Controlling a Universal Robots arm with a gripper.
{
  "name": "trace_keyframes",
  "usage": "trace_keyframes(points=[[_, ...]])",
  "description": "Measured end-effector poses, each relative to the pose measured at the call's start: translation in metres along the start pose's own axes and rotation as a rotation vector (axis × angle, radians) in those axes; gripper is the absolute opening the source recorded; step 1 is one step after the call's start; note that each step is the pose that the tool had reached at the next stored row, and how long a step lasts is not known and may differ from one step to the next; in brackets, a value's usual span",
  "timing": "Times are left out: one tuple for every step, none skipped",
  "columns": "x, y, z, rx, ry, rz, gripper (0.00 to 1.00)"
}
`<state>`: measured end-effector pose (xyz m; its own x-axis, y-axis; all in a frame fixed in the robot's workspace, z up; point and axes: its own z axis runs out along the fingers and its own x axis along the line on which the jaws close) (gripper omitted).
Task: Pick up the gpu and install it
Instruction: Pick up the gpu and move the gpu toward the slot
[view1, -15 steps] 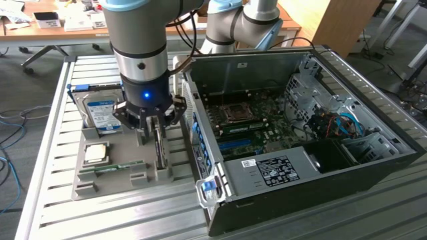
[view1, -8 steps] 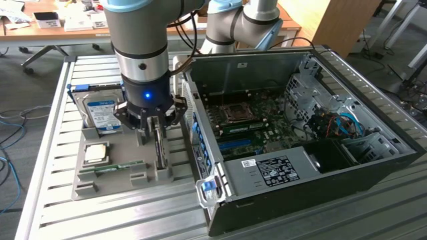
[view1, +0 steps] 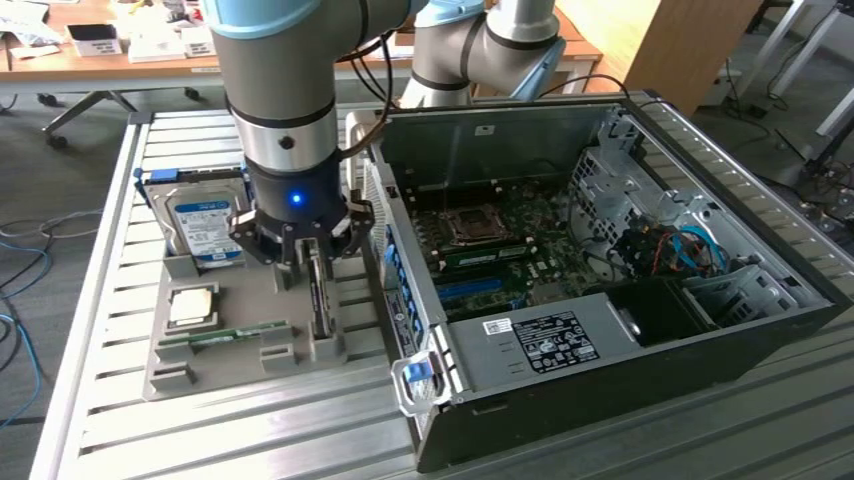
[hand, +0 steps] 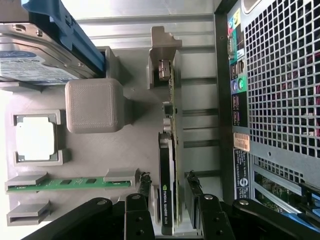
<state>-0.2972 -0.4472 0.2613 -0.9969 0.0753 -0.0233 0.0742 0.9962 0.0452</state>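
So at this point your pincer (view1: 315, 285) (hand: 168, 175) was right down over the graphics card (view1: 322, 320) (hand: 166, 200), which was standing on its edge in a slot of the grey parts tray (view1: 254, 300) (hand: 135, 145). In the wrist view the two fingers (hand: 145, 182) sat one on each side of the card's black cooler end. There was a thin gap on both sides, so the pincer was spread just wider than the card and wasn't squeezing it. The card hadn't left the tray; its metal bracket end was tucked into the holder at the far end of the slot.

The tray lay on the slatted metal surface (view1: 267, 430), just beside the open computer case (view1: 534, 400) (hand: 280, 75), on the exterior view's left of it. The case lay on its side with the motherboard showing. The card's slot was the part of the tray closest to the case.

The other stuff in the tray was all on the exterior view's left of the card:
- the hard drive (view1: 200, 225) (hand: 35, 60) with the blue and white label, propped up at the far end
- the processor chip (view1: 194, 305) (hand: 35, 140) in its square pocket, nearer than the drive
- the green memory stick (view1: 227, 333) (hand: 65, 184), flat in its clips nearer still

A rounded grey block (hand: 94, 106) stood up from the tray between the drive and the card.
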Motion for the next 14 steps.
trace_keyframes(points=[[0.0,0.0,0.001,0.0,-0.0001,0.0,0.42],[0.0,-0.0001,0.002,0.0001,0.0,0.0,0.42],[0.0001,-0.0001,0.0029,0.0,0.0,0.0,0.42],[0.0001,-0.0002,0.0038,0.0,0.0,0.0,0.42],[0.0001,-0.0002,0.0046,0.0001,0.0,0.0,0.42],[0.0001,-0.0003,0.0056,0.0001,0.0,0.0,0.42],[0.0001,-0.0003,0.0063,0.0,0.0,0.0,0.42],[0.0001,-0.0003,0.007,0.0001,0.0,0.0,0.42],[0.0002,-0.0004,0.0076,0.0001,0.0,0.0,0.42],[0.0002,-0.0004,0.0082,0.0001,0.0,0.0,0.42],[0.0002,-0.0004,0.0084,0.0001,0.0001,0.0,0.42],[0.0002,-0.0004,0.0084,0.0002,0.0001,0.0,0.42],[0.0002,-0.0004,0.0083,0.0003,0.0002,0.0,0.42],[0.0002,-0.0004,0.0084,0.0002,0.0002,0.0,0.42]])
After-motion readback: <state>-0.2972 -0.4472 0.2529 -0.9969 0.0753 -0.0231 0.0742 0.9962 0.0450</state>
